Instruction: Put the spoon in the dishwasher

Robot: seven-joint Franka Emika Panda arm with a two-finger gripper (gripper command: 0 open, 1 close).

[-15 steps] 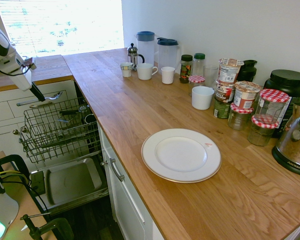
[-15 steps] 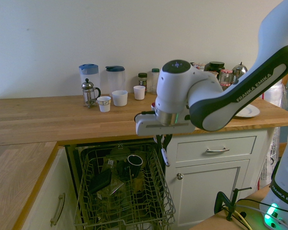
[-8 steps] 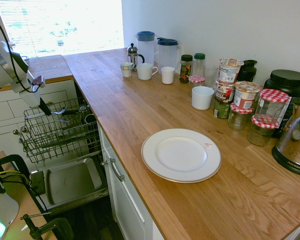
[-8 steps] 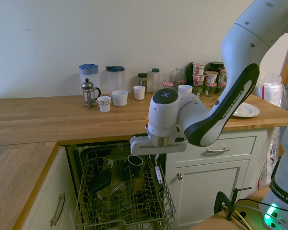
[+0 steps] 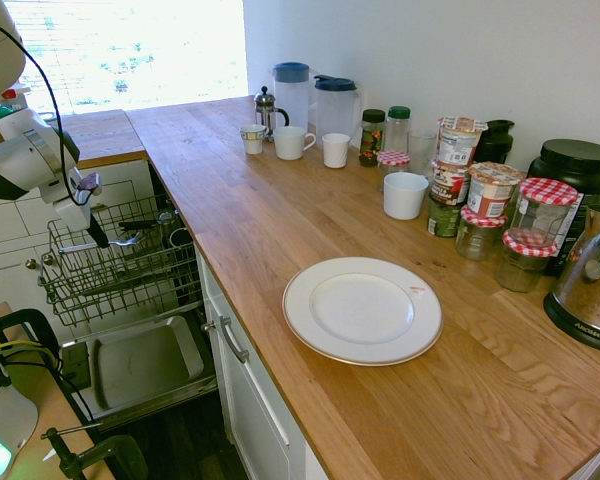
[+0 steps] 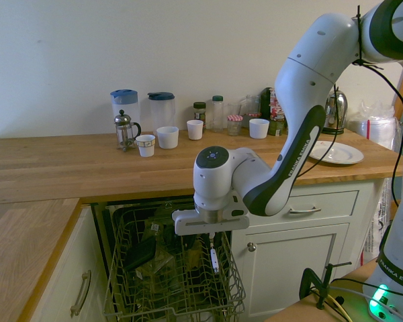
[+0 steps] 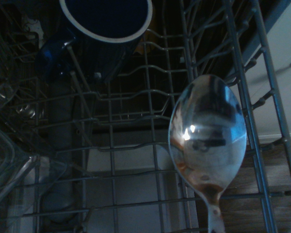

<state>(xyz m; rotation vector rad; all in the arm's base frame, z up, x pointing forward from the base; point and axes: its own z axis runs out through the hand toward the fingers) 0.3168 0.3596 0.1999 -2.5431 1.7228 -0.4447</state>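
Observation:
The small silver spoon [image 6: 214, 258] sticks out sideways from my gripper [image 6: 211, 239], which is shut on its handle. Its bowl reaches just inside the dishwasher's [image 6: 174, 285] pulled-out grey wire rack, close to the rack's side nearest the white cupboard. In the first exterior view my gripper [image 5: 99, 236] sits low over the rack [image 5: 120, 272], and the spoon [image 5: 128, 239] pokes out sideways among the wires. The wrist view shows the spoon's shiny bowl [image 7: 208, 141] close up over the rack wires. The steel-lined door [image 5: 140, 365] lies folded down below.
A dark blue mug [image 7: 106, 29] and other dark items [image 6: 144, 251] sit in the rack. On the wooden counter [image 5: 280, 220] stand a white plate [image 5: 362, 310], white cups, two jugs [image 5: 315, 100], a French press and several jars. White drawers [image 6: 302, 208] flank the dishwasher.
My arm has come down and swung over the rack, carrying the spoon from above the rack's rim to among its wires. The grip on the handle has stayed the same.

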